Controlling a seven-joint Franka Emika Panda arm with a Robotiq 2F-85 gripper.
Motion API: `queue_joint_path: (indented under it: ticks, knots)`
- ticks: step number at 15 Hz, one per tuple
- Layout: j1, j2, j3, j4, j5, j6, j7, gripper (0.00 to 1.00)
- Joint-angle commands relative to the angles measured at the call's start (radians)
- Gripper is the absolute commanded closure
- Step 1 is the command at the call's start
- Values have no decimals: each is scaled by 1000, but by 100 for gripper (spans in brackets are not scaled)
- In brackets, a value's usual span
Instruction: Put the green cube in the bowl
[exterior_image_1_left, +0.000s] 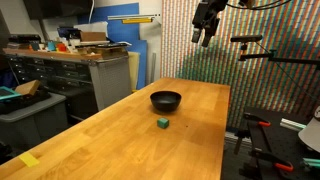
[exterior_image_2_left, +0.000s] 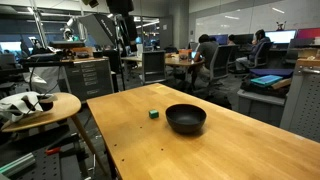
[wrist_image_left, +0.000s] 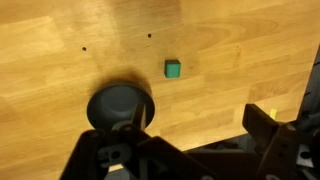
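The green cube (exterior_image_1_left: 162, 123) lies on the wooden table (exterior_image_1_left: 120, 140), a short way from the black bowl (exterior_image_1_left: 166, 100). Both show in both exterior views, cube (exterior_image_2_left: 153, 114) and bowl (exterior_image_2_left: 186, 118), clearly apart. In the wrist view the cube (wrist_image_left: 172, 68) is above and right of the bowl (wrist_image_left: 120, 103). My gripper (exterior_image_1_left: 205, 38) hangs high above the far end of the table, well clear of both. It also shows at the top of an exterior view (exterior_image_2_left: 126, 44). Its fingers (wrist_image_left: 185, 140) are spread, with nothing between them.
A yellow tape patch (exterior_image_1_left: 30, 160) lies near a table corner. A round side table (exterior_image_2_left: 40, 108) with white items stands beside the table. Grey drawer cabinets (exterior_image_1_left: 70, 75) and a blue panel (exterior_image_1_left: 125, 35) stand behind. People sit at desks (exterior_image_2_left: 210, 55) in the background.
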Motion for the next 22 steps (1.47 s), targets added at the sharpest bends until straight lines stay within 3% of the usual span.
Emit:
queue_joint_path:
  ticks: [1,11,16,22]
  knots:
    - [-4,0,4,5,2,-2,-2,0]
    - [-7,4,9,13,-4,13,5,0]
    - [-9,108,50,29,-39,112,36,0]
    - [-11,298,129,52,-146,245,167,0]
